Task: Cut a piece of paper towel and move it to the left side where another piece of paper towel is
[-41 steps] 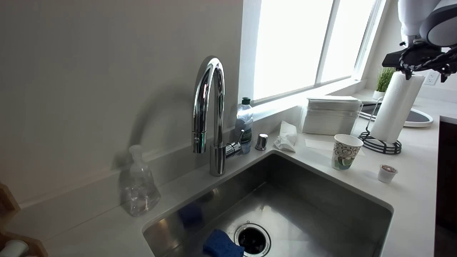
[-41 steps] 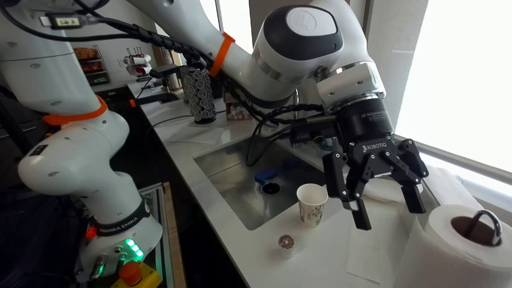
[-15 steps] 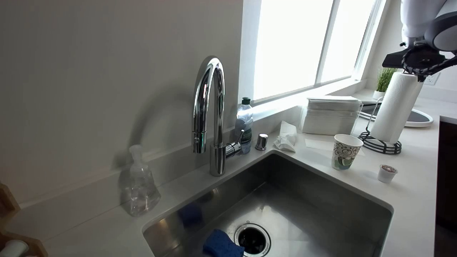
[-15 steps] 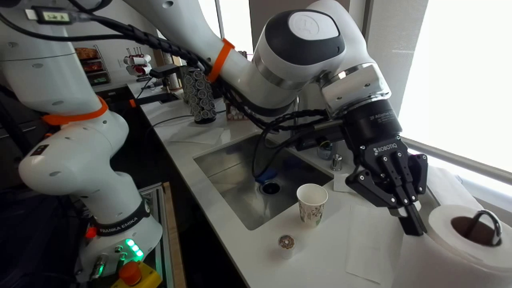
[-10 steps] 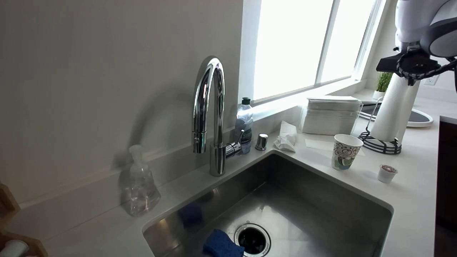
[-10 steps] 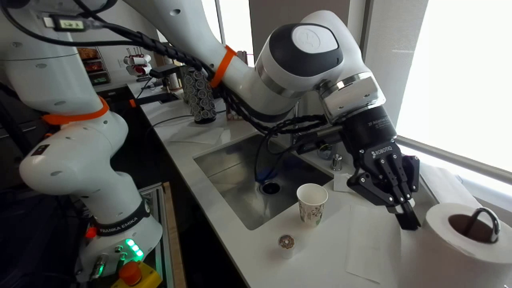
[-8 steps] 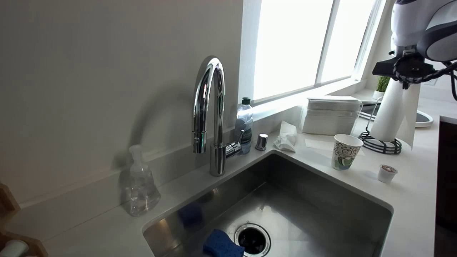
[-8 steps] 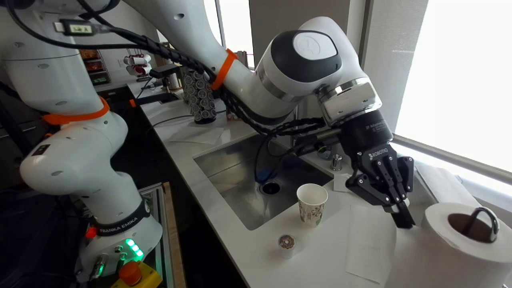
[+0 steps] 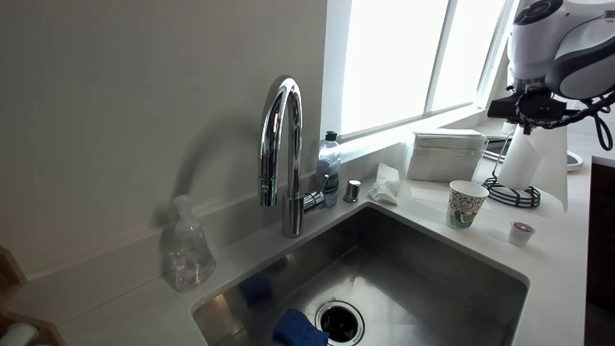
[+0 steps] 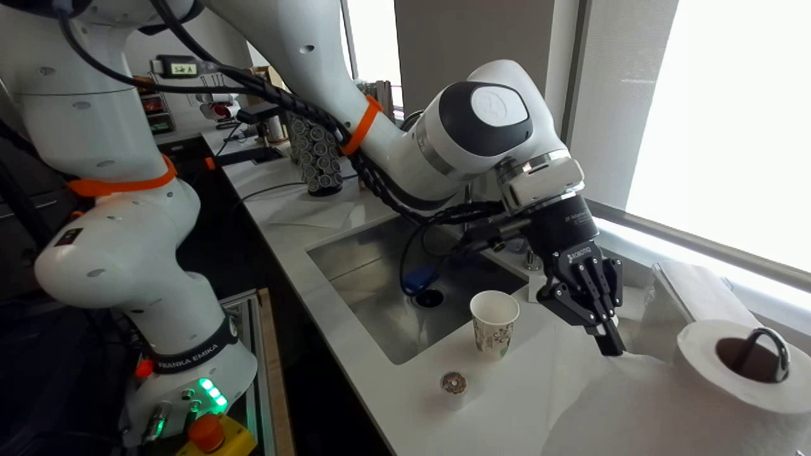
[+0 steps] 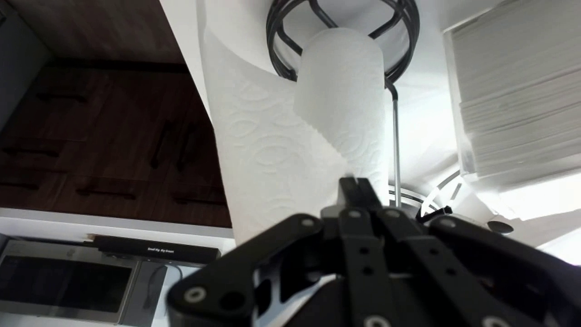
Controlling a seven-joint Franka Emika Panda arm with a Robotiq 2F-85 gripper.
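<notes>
Tabletop (image 10: 469, 437): white; upper left to bottom centre of an exterior view; bears the standing items.

Sink (image 9: 447, 269): steel; bottom of an exterior view.

Paper towel roll (image 11: 347, 95): upright on a black wire stand (image 11: 411, 32), top centre of the wrist view; the stand presumably steadies it against pulling.

Piece of paper towel (image 11: 272, 154): white, embossed; left of centre in the wrist view, led off the roll, apparently not yet severed.

Flat white sheet (image 10: 310, 214): upper left of an exterior view, beyond the sink; likely the other piece, hence the destination.

Hand (image 11: 356, 182): black; lower right of the wrist view, jaws clamped together on the piece's free corner, probably so that a sharp pull tears it; the roll may turn instead.

Paper cup (image 10: 494, 329): patterned, upright; right of centre in an exterior view, near the towel, which might brush it.
</notes>
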